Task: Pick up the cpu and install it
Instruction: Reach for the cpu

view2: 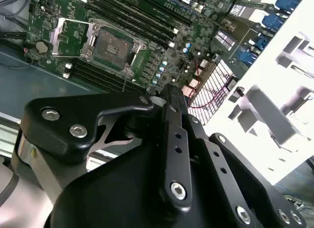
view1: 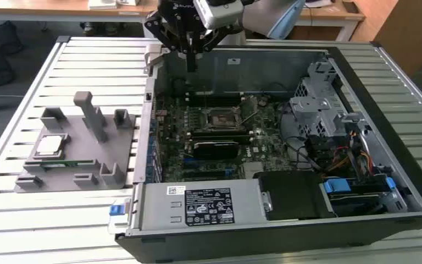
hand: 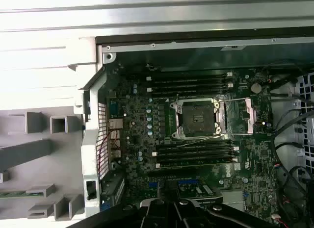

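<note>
The cpu (view1: 50, 144), a small silvery square chip, lies flat on the grey fixture (view1: 79, 176) at the exterior view's left, outside the open computer case. My gripper (view1: 191, 66) hangs shut and empty over the case's far wall, well away from the cpu. Its dark linkages meet at one narrow tip (view2: 168, 92), with the board beyond. The motherboard's black socket (view1: 218, 118) sits mid-board with nothing in it (hand: 197, 119), and its metal load plate (hand: 246, 115) is swung open beside it (view2: 68, 37).
A green memory stick (view1: 66, 163) lies on the fixture near the cpu. Upright grey posts (view1: 92, 115) rise from the fixture. Inside the case are a drive cage (view1: 317, 104), cables (view1: 343, 159) and the power supply (view1: 204, 206). The slatted table (view1: 20, 71) surrounds everything.
</note>
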You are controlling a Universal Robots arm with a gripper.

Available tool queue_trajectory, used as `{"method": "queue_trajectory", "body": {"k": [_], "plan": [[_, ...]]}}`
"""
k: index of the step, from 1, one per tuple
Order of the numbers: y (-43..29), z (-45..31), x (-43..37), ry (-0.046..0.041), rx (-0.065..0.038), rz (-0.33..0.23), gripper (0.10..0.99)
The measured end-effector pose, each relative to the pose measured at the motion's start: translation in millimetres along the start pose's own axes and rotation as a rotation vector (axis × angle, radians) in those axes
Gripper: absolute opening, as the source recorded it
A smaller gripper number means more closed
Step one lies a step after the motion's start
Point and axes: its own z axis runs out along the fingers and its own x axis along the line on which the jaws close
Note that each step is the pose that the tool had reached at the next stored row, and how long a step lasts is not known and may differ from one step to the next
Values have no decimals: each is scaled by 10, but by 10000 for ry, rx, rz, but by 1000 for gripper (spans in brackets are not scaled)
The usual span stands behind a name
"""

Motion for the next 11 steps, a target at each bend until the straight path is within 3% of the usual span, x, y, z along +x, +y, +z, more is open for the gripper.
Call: {"method": "queue_trajectory", "body": {"k": [11], "plan": [[-3, -1, 31, -1, 0, 0, 106]]}}
